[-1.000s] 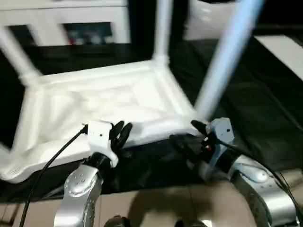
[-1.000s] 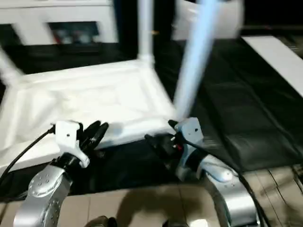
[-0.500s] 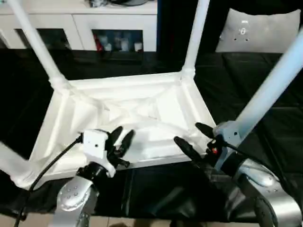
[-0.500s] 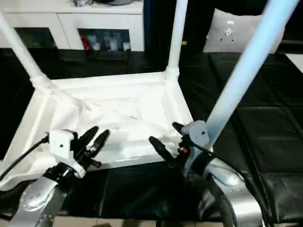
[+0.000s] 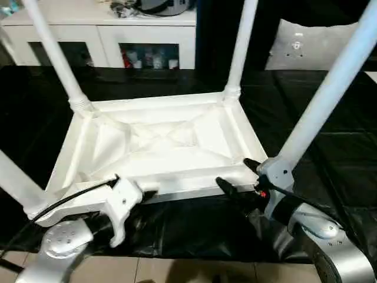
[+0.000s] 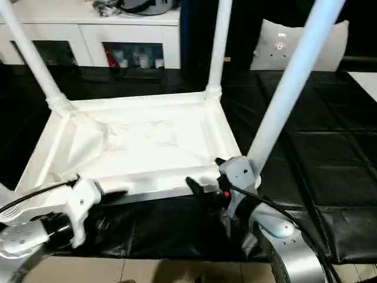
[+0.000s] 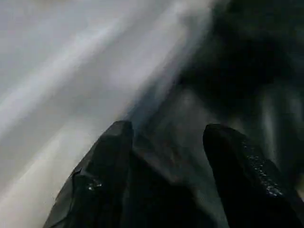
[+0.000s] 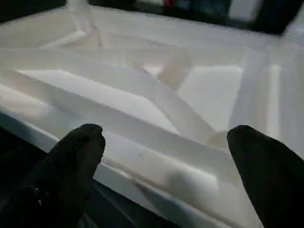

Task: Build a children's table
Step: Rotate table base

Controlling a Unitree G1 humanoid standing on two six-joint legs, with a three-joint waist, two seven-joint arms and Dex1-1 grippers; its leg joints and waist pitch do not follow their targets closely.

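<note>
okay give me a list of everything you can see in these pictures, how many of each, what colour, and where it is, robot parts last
table top: one, white, upside down on the black mat, ribbed underside facing up.
table legs: four, white, one standing up from each corner of the top.
mat: one, black, quilted, under the table.
cabinet: one, white, behind the mat, small items on its shelves and top, too small to name.
cushion: one, pale grey, back right.
floor: beige tiles, along the near edge.
left gripper: one, black fingers apart, at the near left rim of the top, holding nothing.
right gripper: one, black fingers wide apart, at the near right rim.
forearms: two, silver, nearest the camera.
</note>
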